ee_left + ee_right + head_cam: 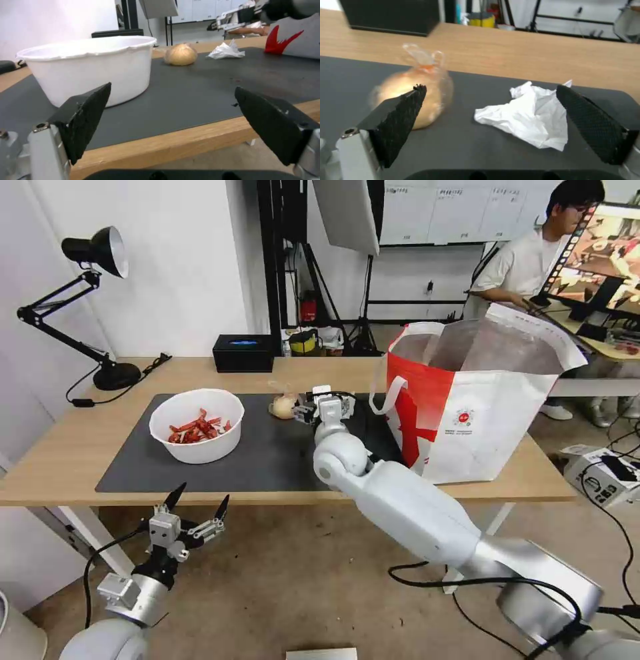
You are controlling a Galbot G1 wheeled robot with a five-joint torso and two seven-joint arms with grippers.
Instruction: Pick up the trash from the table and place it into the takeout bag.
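On the grey mat (360,75), right gripper (490,112) gapes over light, soft napkin (530,120); pinch its middle. Left gripper (198,505) hangs spread.

Matt dark mat (267,447), light wood table (80,447), crumpled paper napkin (530,117), glossy clear plastic baggie (416,90), foil-lined bag (480,413)

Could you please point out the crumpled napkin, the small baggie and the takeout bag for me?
crumpled napkin (526,117), right wrist view, on the middle of its creased white paper.
small baggie (410,100), right wrist view, on the beige lump inside.
takeout bag (487,427), head view, on its white front panel.
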